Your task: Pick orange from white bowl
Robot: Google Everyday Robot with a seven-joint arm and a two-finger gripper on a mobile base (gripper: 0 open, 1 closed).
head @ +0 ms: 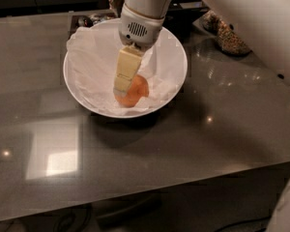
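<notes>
The orange (137, 92) lies on crumpled white paper in the front part of the white bowl (176, 57), which stands on the dark glossy table. My gripper (123, 92) reaches down into the bowl from the white arm above. Its cream-coloured lower part lies against the orange's left side and covers part of it. The orange rests low in the bowl, touching the paper.
A clear plastic bag of cereal (229, 35) lies at the back right of the table (150, 158). My white arm crosses the upper right corner. Small dark objects (87, 20) lie behind the bowl. The table's front edge runs along the bottom.
</notes>
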